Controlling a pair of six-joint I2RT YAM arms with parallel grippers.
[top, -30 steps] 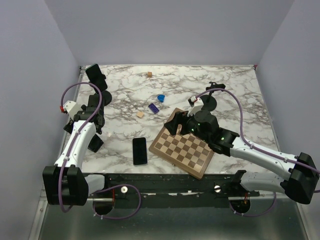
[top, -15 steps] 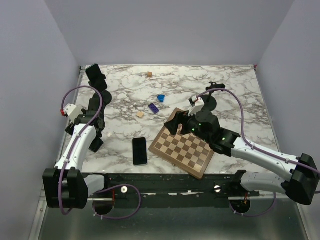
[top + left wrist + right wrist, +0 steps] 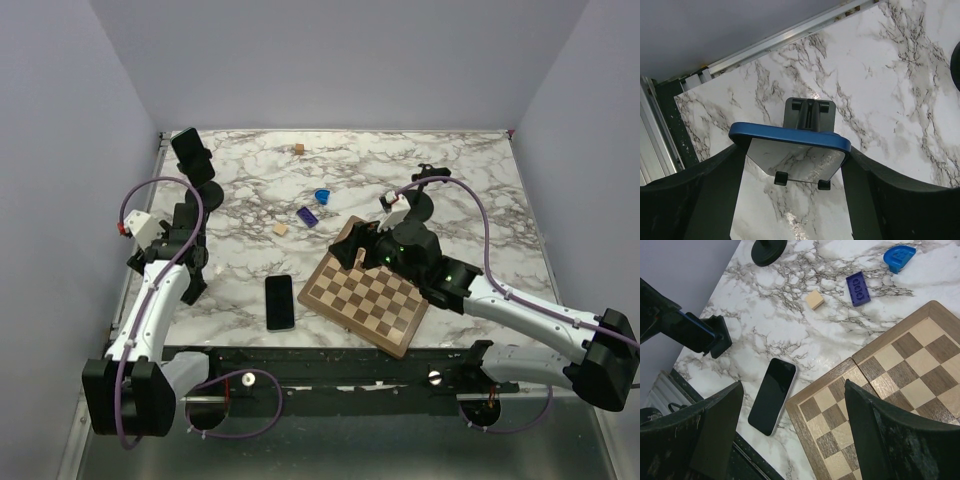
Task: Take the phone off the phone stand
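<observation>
While the left claw (image 3: 792, 152) squeezes the blue-edged phone (image 3: 790, 138) from both sides, the phone stands tilted over the black phone stand (image 3: 809, 111). Its bottom edge is at the stand's two little hooks (image 3: 781, 177). I cannot tell if it touches them. Phone and stand are at the near left of the marble surface (image 3: 250, 170). The right claw (image 3: 795, 440) is spread wide with nothing in it. It hangs above the far left corner of the chessboard (image 3: 365, 300). A black phone (image 3: 280, 301) lies flat just left of the chessboard. Farther back lie a wooden cube (image 3: 281, 229), a purple block (image 3: 307, 214) and a blue piece (image 3: 322, 195).
</observation>
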